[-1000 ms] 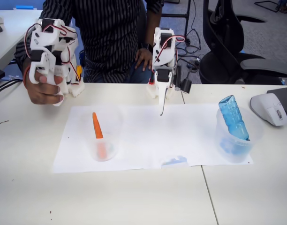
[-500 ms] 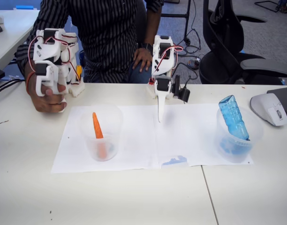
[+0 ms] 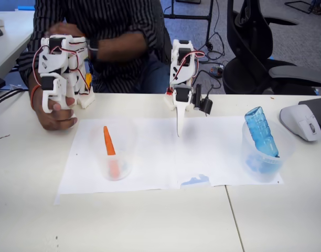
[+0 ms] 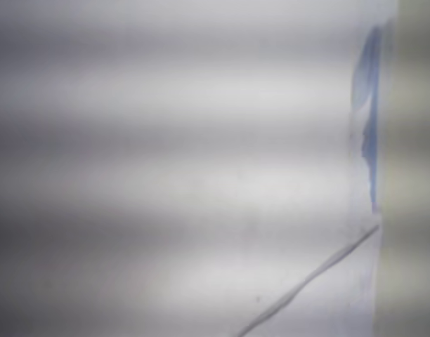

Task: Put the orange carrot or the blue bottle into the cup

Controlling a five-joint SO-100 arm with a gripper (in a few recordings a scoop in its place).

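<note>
Fixed view, with the white paper sheet point(image 3: 150, 157) as landmark. The white two-finger gripper point(image 3: 178, 131) hangs point-down over the sheet's rear middle; its fingers read as one narrow spike, pressed together with nothing between them.

The small bright-orange tapered carrot point(image 3: 109, 147) stands nearly upright, pointed tip up, inside a wide clear plastic tumbler point(image 3: 114, 152) on the sheet's left part. Its long axis is close to vertical, and it lies to the picture-left of the fingers and nearer the viewer.

The translucent blue ribbed plastic bottle point(image 3: 261, 131) leans, base uppermost and tilted leftward, inside a second clear tumbler point(image 3: 265, 157) at the sheet's right edge; that tumbler shows strong blue through its lower wall. It lies to the picture-right of the fingers, farther off than the carrot.

Both objects therefore sit in containers already, so the placing appears complete; the gripper stands apart from each. A small torn blue-and-white scrap point(image 3: 194, 181) marks the sheet's near edge, seen also in the blurred wrist view at the sheet's right margin.
</note>
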